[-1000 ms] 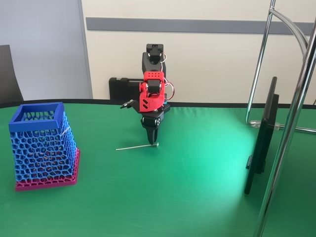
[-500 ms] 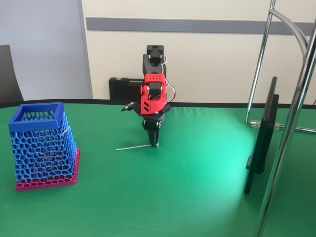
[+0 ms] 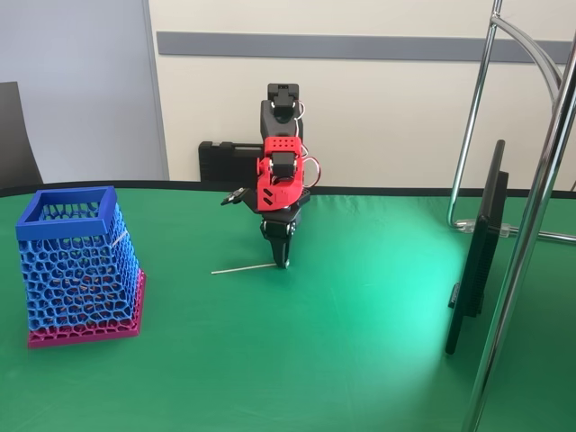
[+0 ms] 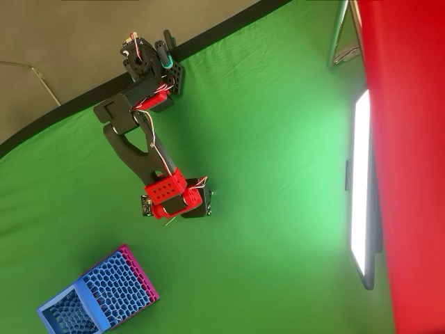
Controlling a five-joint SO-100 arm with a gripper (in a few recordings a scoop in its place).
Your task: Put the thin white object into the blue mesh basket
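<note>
The thin white object [image 3: 241,268] lies flat on the green table, running left to right. My gripper [image 3: 283,263] points straight down with its tips at the stick's right end, at table level. The fingers look like one narrow dark wedge, so I cannot see whether they close on the stick. In the overhead view the red wrist [image 4: 174,197] covers the gripper, and a short piece of the thin white object [image 4: 168,221] sticks out beside it. The blue mesh basket [image 3: 76,256] [image 4: 97,296] stands upright on its magenta base at the left, well away from the gripper.
A dark flat screen [image 3: 477,252] [image 4: 361,188] stands on the right of the table. Chrome stand tubes [image 3: 522,270] rise at the right edge. The arm's black base [image 3: 225,162] sits at the table's far edge.
The gripper has stayed at the stick's right end, now covering its nub. The stick and basket have stayed in place.
</note>
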